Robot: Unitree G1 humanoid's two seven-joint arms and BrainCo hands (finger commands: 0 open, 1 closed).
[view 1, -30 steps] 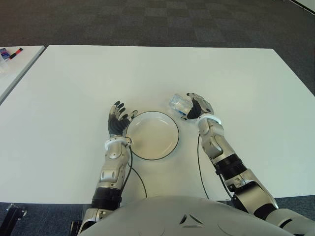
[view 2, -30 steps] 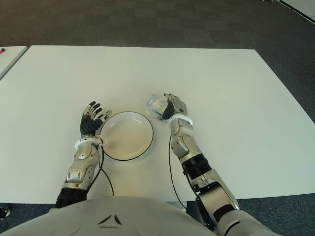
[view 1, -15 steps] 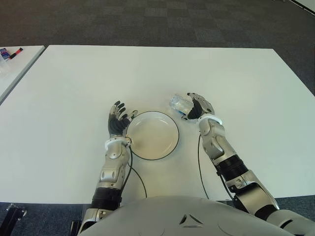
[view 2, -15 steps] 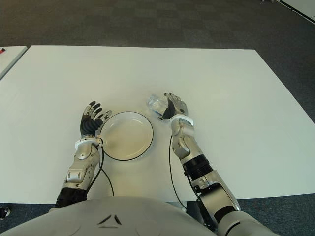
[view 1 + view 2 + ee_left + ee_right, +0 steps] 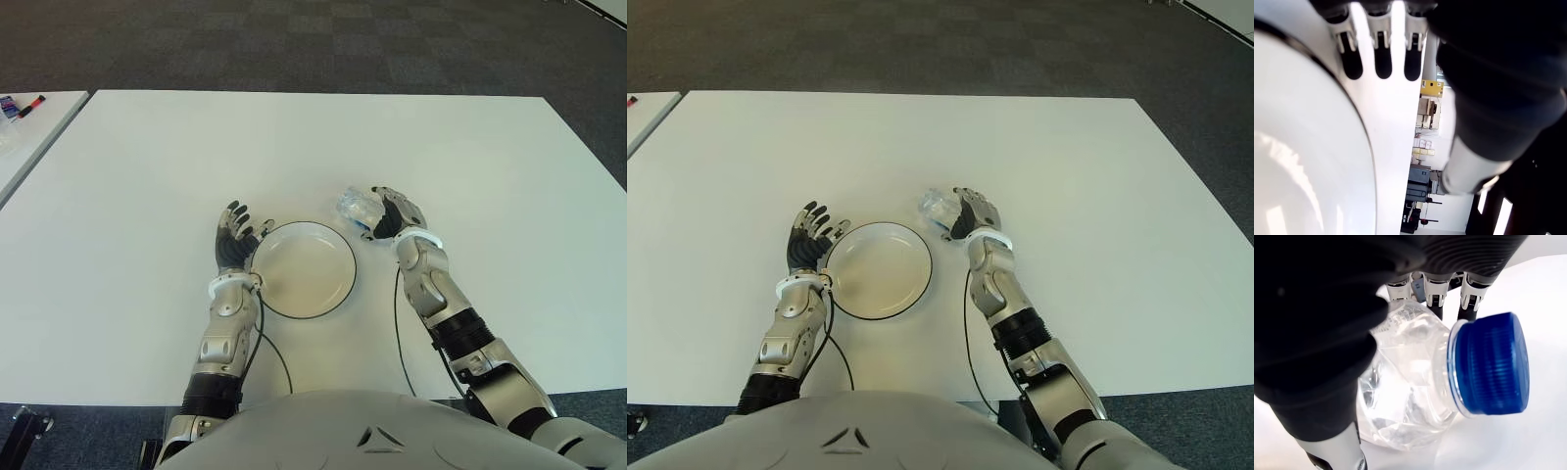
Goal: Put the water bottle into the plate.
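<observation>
Nearest the robot's body, on the white table [image 5: 137, 176], the plate [image 5: 306, 268] sits between the two hands. Left hand [image 5: 235, 241] shows just beside the plate's left rim, fingers spread and holding nothing. Just past the plate's far right edge, the right hand [image 5: 394, 215] is open around the clear water bottle [image 5: 1400, 382], which lies outside the plate; its blue cap [image 5: 1491, 364] points toward the wrist camera. Print on the bottle is too small to read.
</observation>
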